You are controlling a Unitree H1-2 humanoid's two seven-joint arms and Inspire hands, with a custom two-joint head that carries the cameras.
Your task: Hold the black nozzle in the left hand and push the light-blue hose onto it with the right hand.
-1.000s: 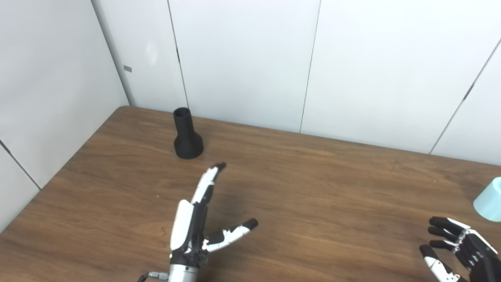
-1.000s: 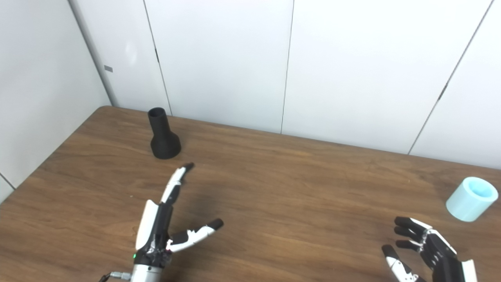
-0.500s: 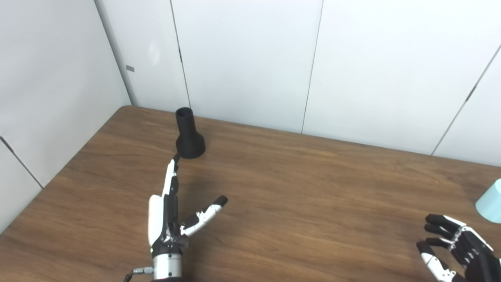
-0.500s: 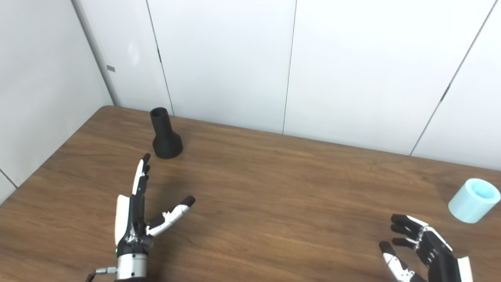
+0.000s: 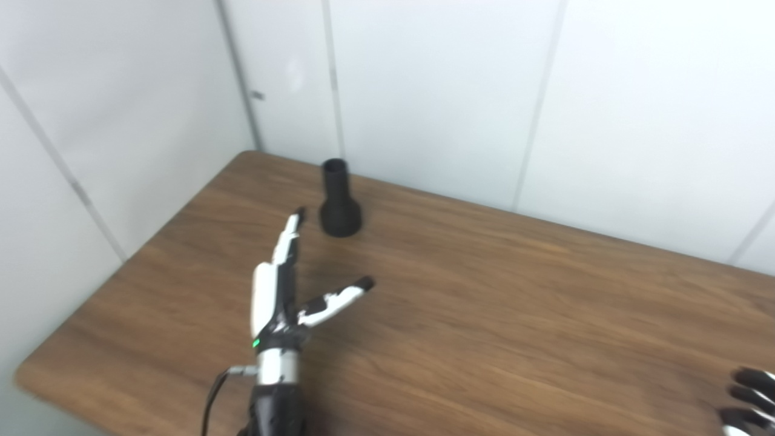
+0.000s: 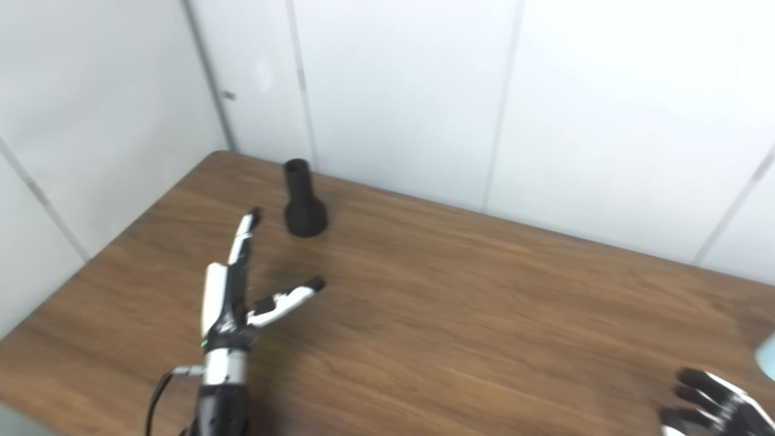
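Observation:
The black nozzle [image 5: 338,200] stands upright on its wide base near the table's far left corner, narrow end up. My left hand [image 5: 284,284] hovers open in front of it and slightly to its left, fingers stretched toward it, thumb spread to the right, holding nothing. A gap remains between the fingertips and the nozzle. My right hand [image 6: 714,406] is at the bottom right corner, fingers apart and empty. Only a sliver of the light-blue hose [image 6: 769,357] shows at the right eye view's right edge; it is outside the left eye view.
The wooden table [image 5: 514,303] has its left edge and near left corner in view. White wall panels [image 5: 424,91] stand right behind the nozzle and along the left side.
The camera has swung left, shifting the whole scene rightward. My left hand has advanced toward the nozzle. The right hand and hose have slid almost out of the picture.

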